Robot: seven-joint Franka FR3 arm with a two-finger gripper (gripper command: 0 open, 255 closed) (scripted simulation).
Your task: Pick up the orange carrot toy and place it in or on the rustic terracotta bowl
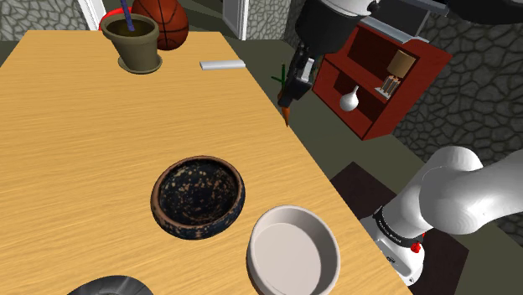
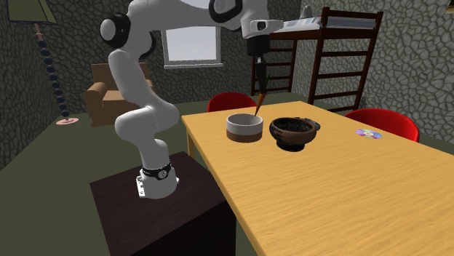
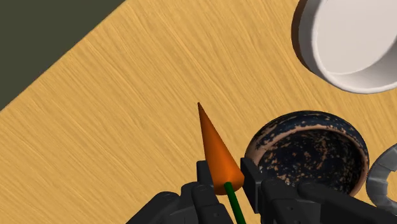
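Note:
My gripper [image 3: 227, 174] is shut on the thick end of an orange cone-shaped carrot toy [image 3: 215, 147] with a green stem; its tip points down at the wooden table [image 3: 127, 127]. In the shoulder view the gripper [image 1: 291, 94] and carrot [image 1: 287, 113] hang in the air near the table's right edge, well above the surface. The dark bowl with orange-brown speckles [image 1: 199, 198] sits on the table, nearer the camera than the gripper. In the second exterior view the carrot [image 2: 259, 102] hangs over bare table, left of the speckled bowl [image 2: 294, 132].
A white bowl [image 1: 293, 250] stands beside the speckled one. At the table's far end are a plant pot [image 1: 135, 42], a basketball [image 1: 166, 21] and a flat white object [image 1: 222, 64]. A red shelf unit [image 1: 377, 75] stands off the table. A disc [image 2: 371, 134] lies on the table.

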